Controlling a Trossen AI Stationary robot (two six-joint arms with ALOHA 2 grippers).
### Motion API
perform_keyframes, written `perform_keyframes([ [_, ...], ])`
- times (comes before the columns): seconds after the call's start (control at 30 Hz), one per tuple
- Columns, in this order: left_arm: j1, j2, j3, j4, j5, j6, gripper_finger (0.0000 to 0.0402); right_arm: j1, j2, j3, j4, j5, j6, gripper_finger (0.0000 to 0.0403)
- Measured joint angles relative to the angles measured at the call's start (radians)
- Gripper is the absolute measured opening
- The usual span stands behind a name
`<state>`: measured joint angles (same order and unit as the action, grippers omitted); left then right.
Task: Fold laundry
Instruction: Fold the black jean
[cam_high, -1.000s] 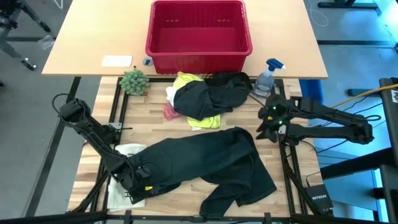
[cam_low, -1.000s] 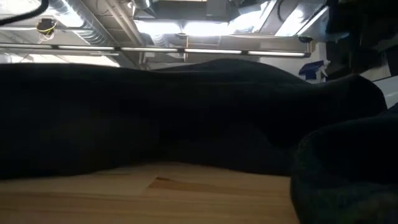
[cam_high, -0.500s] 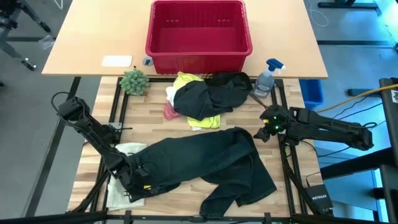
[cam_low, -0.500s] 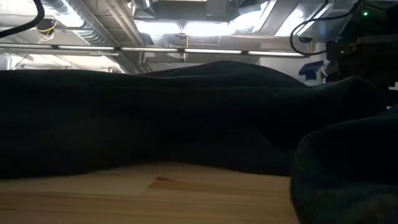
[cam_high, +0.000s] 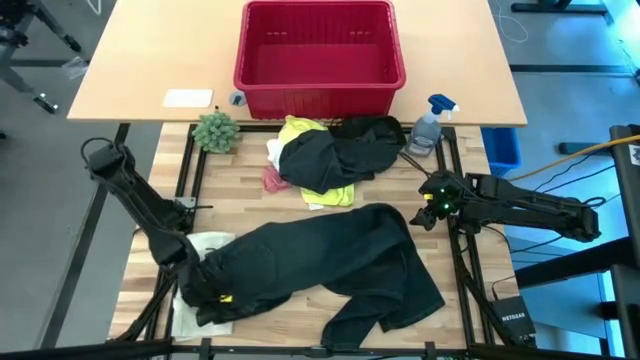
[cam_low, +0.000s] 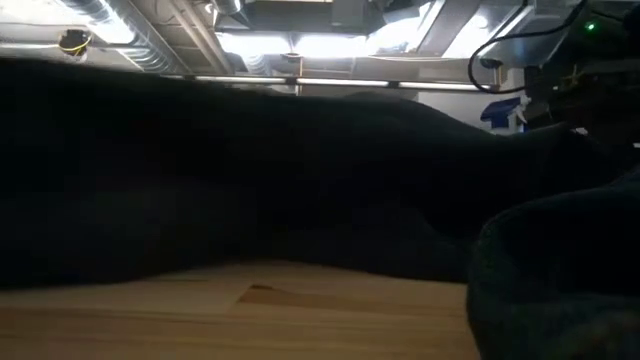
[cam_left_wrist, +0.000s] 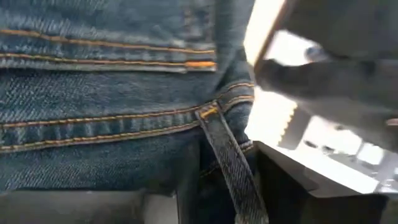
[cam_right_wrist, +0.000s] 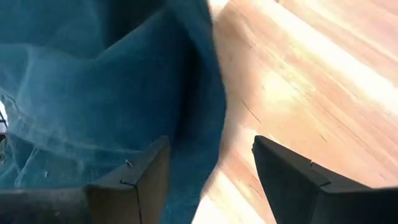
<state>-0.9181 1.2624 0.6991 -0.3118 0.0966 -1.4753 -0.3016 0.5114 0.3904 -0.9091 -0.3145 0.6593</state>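
Lying spread across the wooden tabletop (cam_high: 150, 180), the large dark denim trousers (cam_high: 330, 260) awaited folding. The left tool (cam_high: 213, 293) sat on their waistband at eight o'clock; whether it gripped, I cannot tell. The right tool (cam_high: 428, 207) was released at three o'clock.

Wood table (cam_high: 385, 188): dark trousers (cam_high: 330, 265) lower centre, clothes pile (cam_high: 330, 155) upper centre, white cloth (cam_high: 205, 243) lower left, spray bottle (cam_high: 430, 125), small plant (cam_high: 215, 130).

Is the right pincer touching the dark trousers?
Cannot tell. In the high view the right pincer sits at the edge of the dark trousers; its wrist view shows open fingers over cloth, contact unclear.
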Motion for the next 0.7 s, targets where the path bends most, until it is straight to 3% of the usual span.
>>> perform_keyframes([
  [0.23, -0.012, -0.086, 0.001, -0.001, -0.059, -0.023, 0.0141, 0.0, 0.0, 0.0, -0.007, -0.048, 0.014, 0.0222],
  [0.43, -0.029, -0.091, 0.002, -0.104, -0.026, -0.036, 0.0141, 0.0, 0.0, 0.0, 0.006, -0.008, 0.031, 0.0222],
  [0.7, -0.006, -0.084, -0.005, -0.197, -0.308, -0.07, 0.0141, 0.0, 0.001, 0.0, -0.018, 0.033, 0.072, 0.0222],
])
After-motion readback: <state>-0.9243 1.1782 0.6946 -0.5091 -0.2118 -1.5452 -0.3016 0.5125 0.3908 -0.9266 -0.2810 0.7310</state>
